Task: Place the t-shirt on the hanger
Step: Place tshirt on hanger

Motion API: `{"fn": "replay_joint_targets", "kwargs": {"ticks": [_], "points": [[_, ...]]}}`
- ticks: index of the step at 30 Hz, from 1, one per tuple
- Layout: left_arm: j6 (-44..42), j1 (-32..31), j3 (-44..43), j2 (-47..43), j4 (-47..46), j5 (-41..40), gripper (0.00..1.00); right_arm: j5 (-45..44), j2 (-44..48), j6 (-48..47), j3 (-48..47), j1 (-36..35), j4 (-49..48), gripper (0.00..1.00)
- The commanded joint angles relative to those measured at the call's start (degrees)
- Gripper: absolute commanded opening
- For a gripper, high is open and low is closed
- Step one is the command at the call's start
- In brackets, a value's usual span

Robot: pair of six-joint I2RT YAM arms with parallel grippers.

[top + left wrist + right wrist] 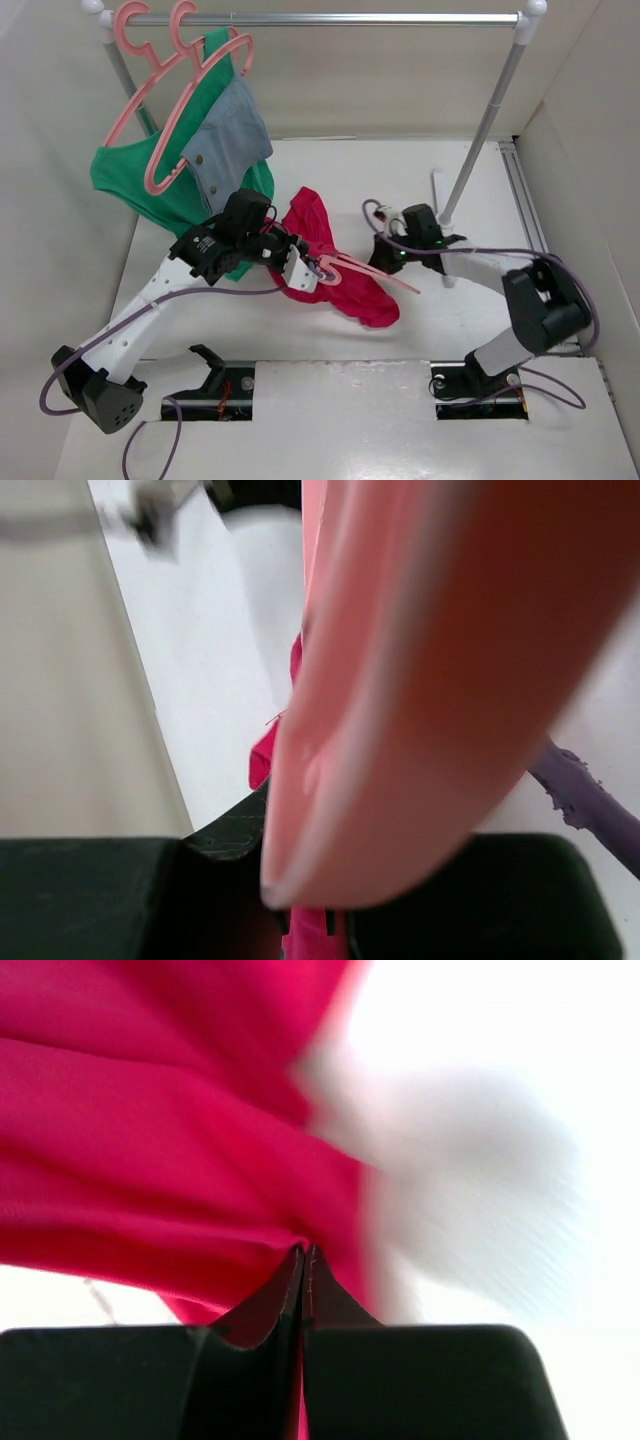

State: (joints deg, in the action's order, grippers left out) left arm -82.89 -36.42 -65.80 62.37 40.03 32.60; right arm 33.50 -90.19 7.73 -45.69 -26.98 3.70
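Left gripper (305,268) clamps hanger (378,273); right gripper (303,1260), jaws together, pinches a shirt (150,1110) fold. Shirt drapes between them.

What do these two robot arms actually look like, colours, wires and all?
Both are slim white tubes linked by chunky black joints. The left arm and right arm each trail a purple cable. A small green light glows near the right wrist. The fingers are matte black wedges.
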Motion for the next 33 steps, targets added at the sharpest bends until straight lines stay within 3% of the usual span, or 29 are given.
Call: {"fn": "replay_joint_targets", "kwargs": {"ticks": [1,7,13,17,21,28,33], "points": [[4.29,1.26,0.84,-1.64,-3.37,-3.06,0.00,-4.48,12.35,-0.52,5.76,9.38,3.30,0.00],[11.69,4.26,1.90,0.81,-8.91,-10.97,0.00,-12.57,30.58,-1.75,10.18,22.65,15.09,0.00],[18.03,5.66,1.90,5.21,-11.91,-18.96,0.00,-18.98,39.47,-3.51,7.38,25.31,24.41,0.00],[17.85,4.79,1.90,6.98,-11.30,-20.46,0.00,-15.24,41.41,-6.84,4.30,25.31,25.12,0.00],[17.33,0.92,1.11,7.50,-10.06,-17.23,0.00,-10.57,41.94,-10.01,-0.97,21.81,23.28,0.00],[23.03,-6.38,-5.47,10.93,-10.68,-11.52,0.00,-6.25,33.60,-12.82,-11.86,1.36,18.53,0.00],[24.45,-6.38,-7.59,12.69,-10.06,-6.42,0.00,-6.25,31.22,-14.67,-15.22,-1.23,20.81,0.00]]}}
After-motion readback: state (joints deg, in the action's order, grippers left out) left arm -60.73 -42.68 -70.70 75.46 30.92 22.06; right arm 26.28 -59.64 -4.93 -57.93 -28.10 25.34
